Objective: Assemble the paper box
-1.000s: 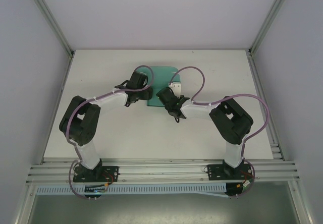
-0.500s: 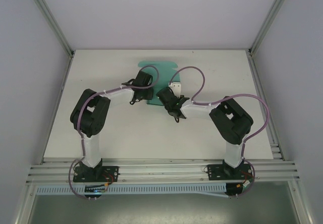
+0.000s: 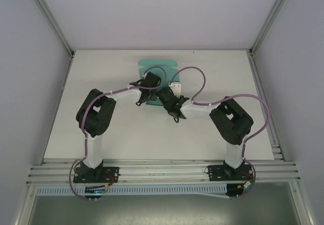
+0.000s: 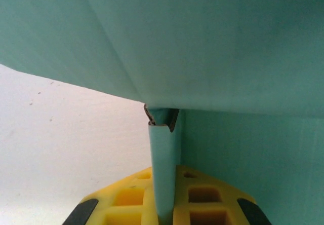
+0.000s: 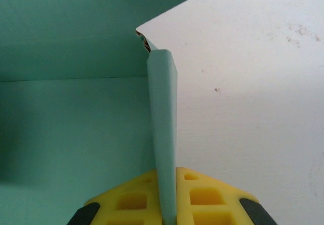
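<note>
Now mid-fold, with the paper box (image 3: 158,65) lying at the far middle of the table (image 3: 101,78), partly beneath both wrists.

On the left: pinching a narrow upright flap (image 4: 164,159) of teal card with the left gripper (image 4: 166,207), yellow pads (image 4: 202,194) closed tight on either face of it. Above that, facing a broad teal panel (image 4: 212,42) that leans over the lens and creases down toward the flap's ragged top corner. Left of the flap, bare white table.

In the middle, from above: meeting almost nose to nose over the near part of the sheet, the left wrist slightly farther from the bases. Beyond them, just the rounded far edge of the box poking out.

On the right: clamping likewise with the right gripper (image 5: 169,204), shut on a second standing strip (image 5: 163,123) of the same card, thin edge toward the lens. Left of the strip, a teal floor and a low teal wall joined at a fold; right of it, plain table.

Judging the step: raising and squaring the side walls, held on both sides, nothing visibly tucked so far. Next, probably calls for swinging the two held pieces inward together while keeping the base flat, then seating a tab. Needs slow, matched motion. Easy to crease or tear such thin card by pulling the two grips apart.
</note>
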Action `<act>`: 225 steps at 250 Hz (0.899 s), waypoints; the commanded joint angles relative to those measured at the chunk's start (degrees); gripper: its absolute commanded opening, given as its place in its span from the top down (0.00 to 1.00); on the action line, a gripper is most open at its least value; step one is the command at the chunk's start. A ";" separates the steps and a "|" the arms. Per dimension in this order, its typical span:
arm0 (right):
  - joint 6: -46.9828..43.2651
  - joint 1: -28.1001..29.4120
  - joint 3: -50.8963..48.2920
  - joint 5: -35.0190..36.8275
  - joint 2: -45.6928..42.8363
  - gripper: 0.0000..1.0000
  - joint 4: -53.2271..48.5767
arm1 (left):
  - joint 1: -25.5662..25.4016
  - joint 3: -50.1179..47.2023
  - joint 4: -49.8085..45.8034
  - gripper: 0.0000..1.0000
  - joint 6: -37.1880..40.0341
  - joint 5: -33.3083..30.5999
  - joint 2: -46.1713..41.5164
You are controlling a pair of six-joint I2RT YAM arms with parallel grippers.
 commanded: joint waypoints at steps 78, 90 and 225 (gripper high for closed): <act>1.22 -0.48 0.12 -0.14 -0.72 1.00 -5.97 | 2.14 -10.06 0.52 0.10 3.40 8.54 -14.53; 1.28 -0.49 0.21 -0.79 -0.50 1.00 -6.99 | 2.13 -11.07 0.99 0.02 3.28 10.48 -16.79; -0.47 -2.91 3.49 -14.99 1.20 0.58 -12.13 | 8.89 -21.56 7.61 0.01 2.46 23.44 -31.60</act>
